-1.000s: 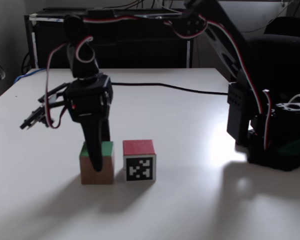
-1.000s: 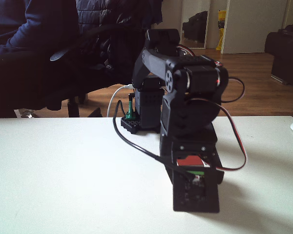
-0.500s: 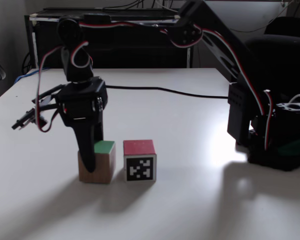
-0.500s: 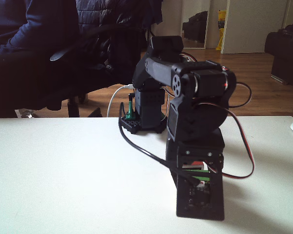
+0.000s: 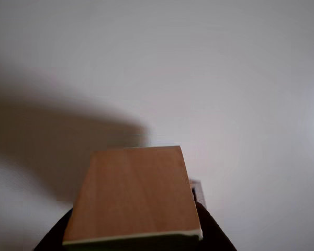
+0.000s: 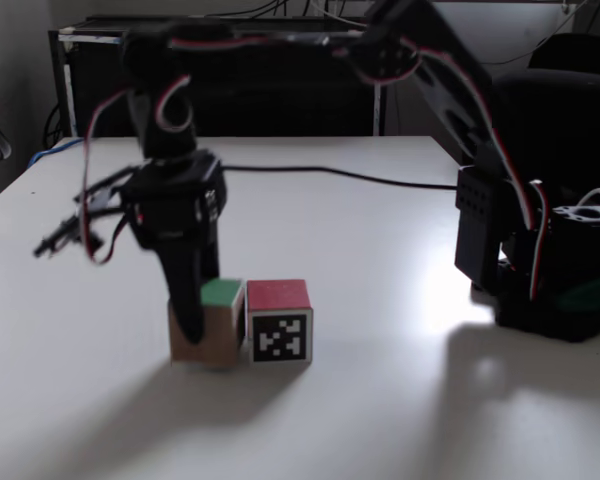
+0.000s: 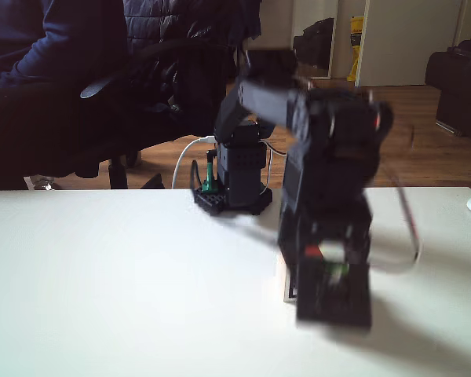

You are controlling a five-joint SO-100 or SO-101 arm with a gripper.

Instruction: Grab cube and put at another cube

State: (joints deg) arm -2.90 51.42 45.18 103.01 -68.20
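1. Green-topped cube [image 6: 209,322] sits near the table's [image 6: 380,260] front edge, touching or just beside the red-topped cube [image 6: 278,320].
2. Gripper [image 6: 192,318] fingers closed around the green-topped cube; motion blur noted.

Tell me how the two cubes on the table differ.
The green cube has a green top and a plain wood front; the red cube has a red top and a black-and-white marker on its front. The gripper stands at the green cube; the red cube stands free. Both look equal in size, side by side.

Two cubes [image 6: 208,322] on white table [image 6: 380,400]
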